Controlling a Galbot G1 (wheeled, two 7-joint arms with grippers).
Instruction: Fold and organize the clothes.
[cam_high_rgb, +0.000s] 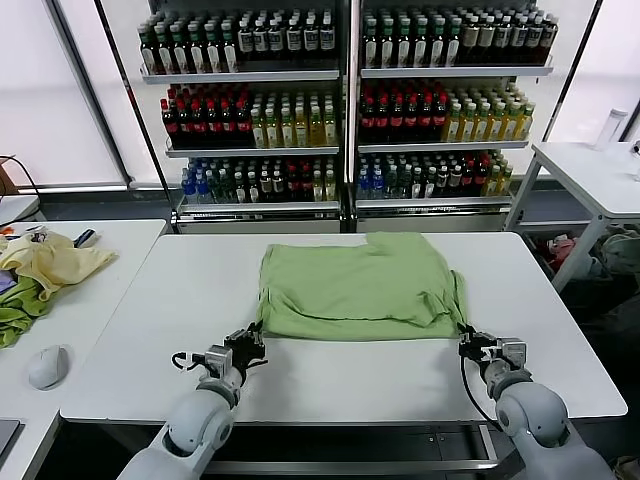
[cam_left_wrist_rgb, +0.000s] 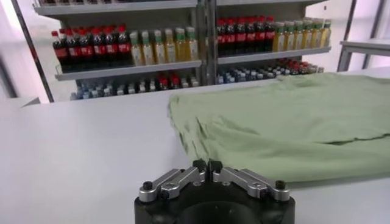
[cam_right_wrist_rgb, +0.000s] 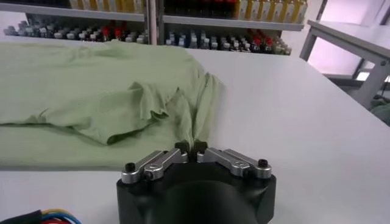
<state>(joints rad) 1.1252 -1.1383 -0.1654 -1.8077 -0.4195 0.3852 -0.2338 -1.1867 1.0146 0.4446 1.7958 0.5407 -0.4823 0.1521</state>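
The light green shirt (cam_high_rgb: 355, 280) lies flat and folded in the middle of the white table (cam_high_rgb: 350, 385), plain side up; the print is hidden. My left gripper (cam_high_rgb: 250, 342) is at its near left corner, shut on the hem, as the left wrist view (cam_left_wrist_rgb: 207, 165) shows with the shirt (cam_left_wrist_rgb: 292, 115) spreading out behind it. My right gripper (cam_high_rgb: 468, 345) is at the near right corner, shut on a bunched strip of the shirt (cam_right_wrist_rgb: 79, 85) that runs down between its fingertips in the right wrist view (cam_right_wrist_rgb: 190, 148).
A pale yellow garment (cam_high_rgb: 50, 262), a darker green cloth (cam_high_rgb: 20, 310) and a mouse (cam_high_rgb: 47, 366) lie on the side table at the left. Shelves of bottles (cam_high_rgb: 340, 90) stand behind the table. Another white table (cam_high_rgb: 590, 170) stands at the back right.
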